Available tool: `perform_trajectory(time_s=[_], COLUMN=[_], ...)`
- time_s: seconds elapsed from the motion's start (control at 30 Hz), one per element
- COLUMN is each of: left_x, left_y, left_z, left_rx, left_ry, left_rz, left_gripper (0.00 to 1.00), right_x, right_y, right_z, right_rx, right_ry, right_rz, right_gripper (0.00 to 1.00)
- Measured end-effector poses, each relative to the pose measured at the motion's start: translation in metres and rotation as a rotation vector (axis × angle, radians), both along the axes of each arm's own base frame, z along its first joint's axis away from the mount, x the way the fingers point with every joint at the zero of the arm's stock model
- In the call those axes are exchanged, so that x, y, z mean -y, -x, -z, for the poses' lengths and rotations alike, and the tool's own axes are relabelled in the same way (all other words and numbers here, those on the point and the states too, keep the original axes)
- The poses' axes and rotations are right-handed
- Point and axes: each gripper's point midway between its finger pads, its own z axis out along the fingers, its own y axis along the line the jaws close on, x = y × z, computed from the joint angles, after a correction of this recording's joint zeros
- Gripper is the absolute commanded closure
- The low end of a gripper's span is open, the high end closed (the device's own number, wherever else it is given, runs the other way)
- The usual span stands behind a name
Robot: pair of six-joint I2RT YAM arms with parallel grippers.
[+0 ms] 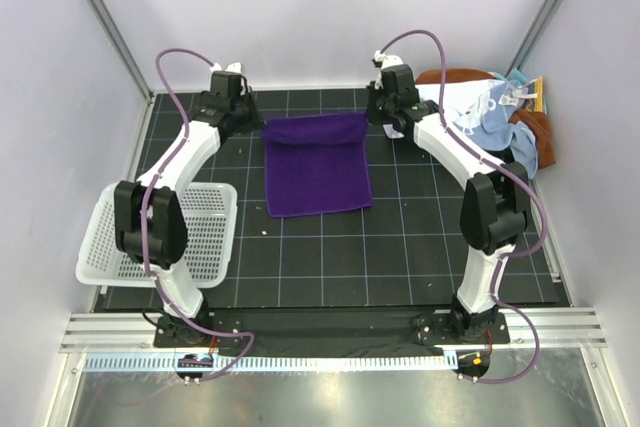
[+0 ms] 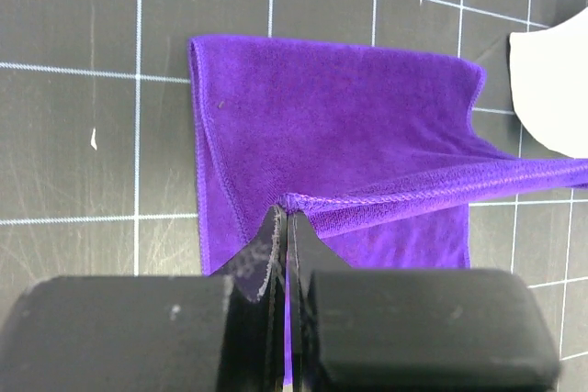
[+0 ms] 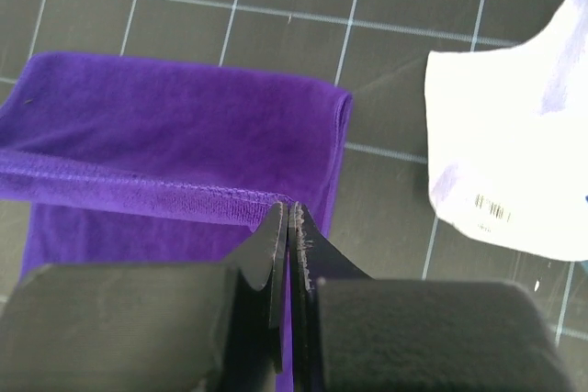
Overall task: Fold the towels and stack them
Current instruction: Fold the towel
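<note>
Pinching the dark purple towel point(image 1: 316, 172) by its two far corners, I have both pairs of jaws closed tight on the cloth. My left gripper point(image 2: 286, 219) clamps the far-left corner and my right gripper point(image 3: 288, 213) clamps the far-right one. The hem runs taut between them, raised well above the rest of the towel. A narrow far strip is held up in the air over that part, which lies flat near the middle of the black gridded mat point(image 1: 400, 247).

Off to my right, at the far corner of the mat, the other towels lie in a loose heap. The white towel point(image 1: 465, 97) is just beside my right arm and shows a small barcode label in my right wrist view. The light blue towel point(image 1: 495, 132) is crumpled against it, and the rust-brown towel point(image 1: 535, 137) is at the outer edge.

On my left, the white slotted basket point(image 1: 210, 232) sits at the mat's near-left edge, partly under my left arm and well apart from the purple towel.
</note>
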Motion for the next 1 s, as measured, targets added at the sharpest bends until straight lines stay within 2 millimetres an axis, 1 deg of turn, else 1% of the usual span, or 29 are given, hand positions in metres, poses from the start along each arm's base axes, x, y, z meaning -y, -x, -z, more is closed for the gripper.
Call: perform_trajectory(time_s=[0.07, 0.17, 0.37, 0.43, 0.57, 0.73, 0.83, 1.0], left_x=[0.002, 0.005, 0.006, 0.005, 0.004, 0.006, 0.009, 0.014], left_y=[0.006, 0.016, 0.04, 0.046, 0.054, 0.064, 0.069, 0.088], left_z=[0.002, 0.012, 0.049, 0.058, 0.064, 0.065, 0.07, 0.091], left_rx=[-0.002, -0.027, -0.118, -0.141, -0.157, -0.164, -0.18, -0.239], left_ry=[0.001, 0.001, -0.016, -0.021, -0.028, -0.023, -0.018, -0.024], left_rz=[0.005, 0.008, 0.014, 0.013, 0.009, 0.003, 0.002, 0.005], left_gripper=[1.0, 1.0, 1.0, 1.0, 1.0, 1.0, 1.0, 1.0], right_x=[0.001, 0.002, 0.002, 0.001, 0.0, -0.003, -0.005, -0.008], right_y=[0.008, 0.017, 0.039, 0.045, 0.061, 0.077, 0.084, 0.097], right_z=[0.0, 0.006, 0.036, 0.045, 0.063, 0.078, 0.086, 0.1], right_rx=[-0.002, -0.019, -0.085, -0.108, -0.15, -0.187, -0.208, -0.241], right_ry=[-0.009, -0.017, -0.022, -0.023, -0.027, -0.033, -0.031, -0.024], right_rz=[0.001, 0.003, 0.001, 0.002, 0.003, -0.002, -0.006, -0.013], right_gripper=[0.99, 0.99, 0.99, 0.99, 0.99, 0.99, 0.99, 0.99])
